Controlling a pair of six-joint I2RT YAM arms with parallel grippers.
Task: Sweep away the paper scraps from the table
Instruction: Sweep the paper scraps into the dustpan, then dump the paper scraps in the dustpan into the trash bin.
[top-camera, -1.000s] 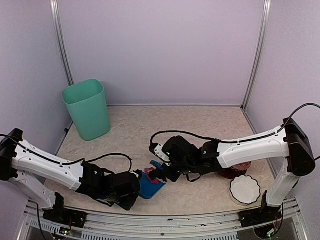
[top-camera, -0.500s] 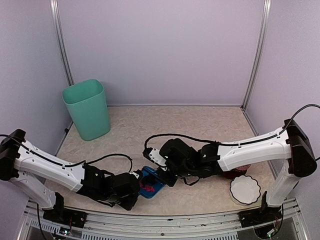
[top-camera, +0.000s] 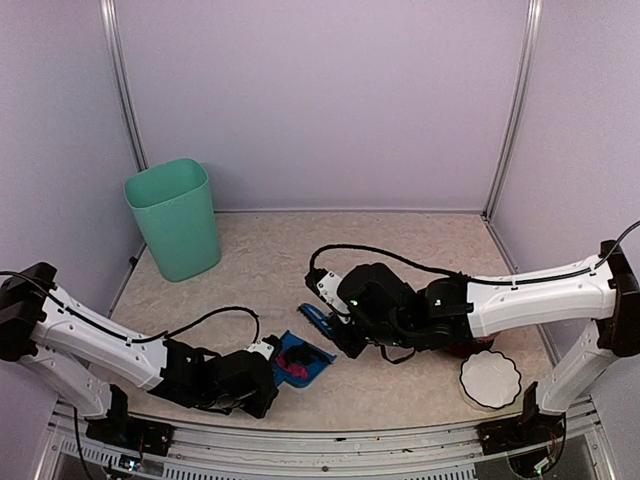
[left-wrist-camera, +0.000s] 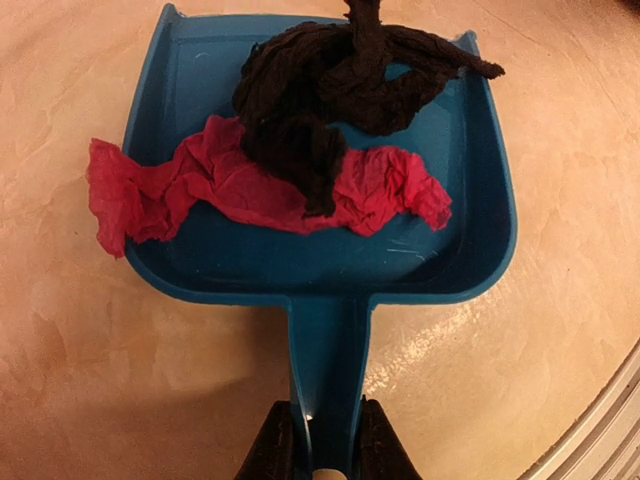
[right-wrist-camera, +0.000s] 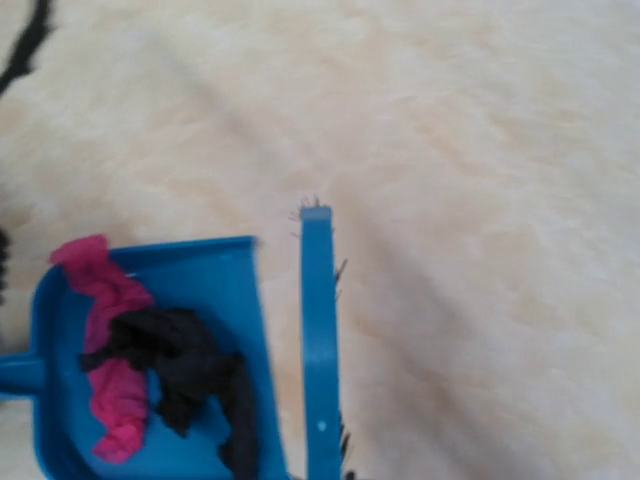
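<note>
The blue dustpan (top-camera: 304, 357) lies on the table (top-camera: 400, 250) near the front edge. A black paper scrap (left-wrist-camera: 340, 85) and a pink-red paper scrap (left-wrist-camera: 250, 190) lie inside the dustpan (left-wrist-camera: 310, 265); the pink one hangs over its left wall. My left gripper (left-wrist-camera: 328, 445) is shut on the dustpan's handle, and in the top view it (top-camera: 270, 368) sits just left of the pan. My right gripper (top-camera: 342, 335) holds the blue brush (top-camera: 318, 321) just right of the pan's mouth. In the right wrist view the brush (right-wrist-camera: 318, 350) stands beside the dustpan (right-wrist-camera: 225, 330); the fingers are out of that frame.
A teal bin (top-camera: 175, 218) stands at the back left. A white scalloped bowl (top-camera: 490, 380) sits at the front right, with a red-patterned bowl (top-camera: 472, 346) partly hidden behind my right arm. A black cable (right-wrist-camera: 28, 40) crosses the right wrist view's top left corner.
My right gripper swept the brush left over the dustpan, then drew it back to the right. The pink and black scraps went from the pan's mouth into the pan.
</note>
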